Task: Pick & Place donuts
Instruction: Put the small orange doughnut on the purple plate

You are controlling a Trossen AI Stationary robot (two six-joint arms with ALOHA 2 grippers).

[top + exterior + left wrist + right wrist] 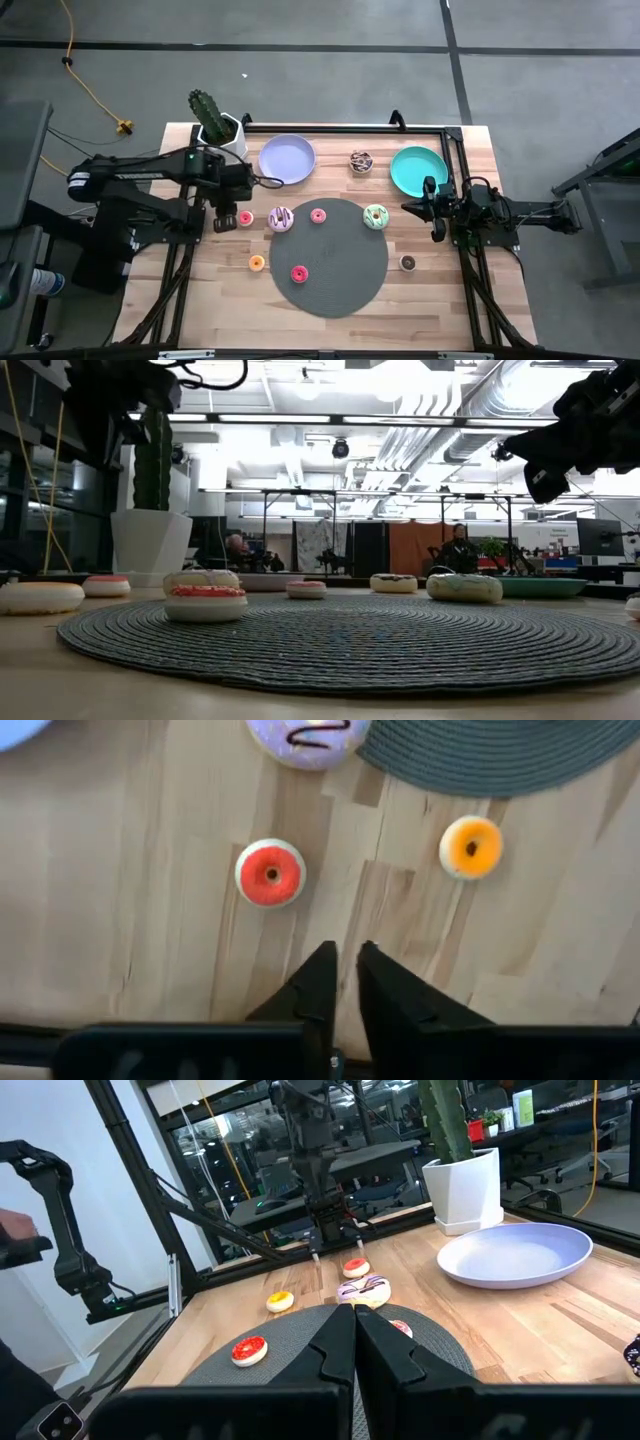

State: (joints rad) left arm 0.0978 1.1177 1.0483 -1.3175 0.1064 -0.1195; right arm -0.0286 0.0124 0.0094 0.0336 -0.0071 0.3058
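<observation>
Currently my left hand (pixel 343 982) hovers over the bare wood of the bench (pixel 440 300), left of the dark grey woven round mat (pixel 335 290). Its fingers stand a narrow crack apart, holding nothing. Small red-iced ring donut (pixel 270 874) lies on the wood just ahead of the fingertips, not touching them. Orange-iced ring donut (pixel 471 847) sits off the mat's left edge, nearer the bench front. White-purple sprinkled donut (pixel 281 219) rests at the mat's far-left rim.

On the mat: pink-iced donut (pixel 318 215) at the far side, green-iced donut (pixel 375 216) at the far right, red-pink donut (pixel 298 273) toward the near left. Chocolate brown donut (pixel 408 262) lies on wood right of the mat. Another brown sprinkled donut (pixel 361 160) sits between the lavender round plate (pixel 287 158) and the teal round plate (pixel 418 168).

My right hand (pixel 354 1342) waits at the right side, fingers pressed together, empty. Potted cactus in a white pot (pixel 222 128) stands far left.
</observation>
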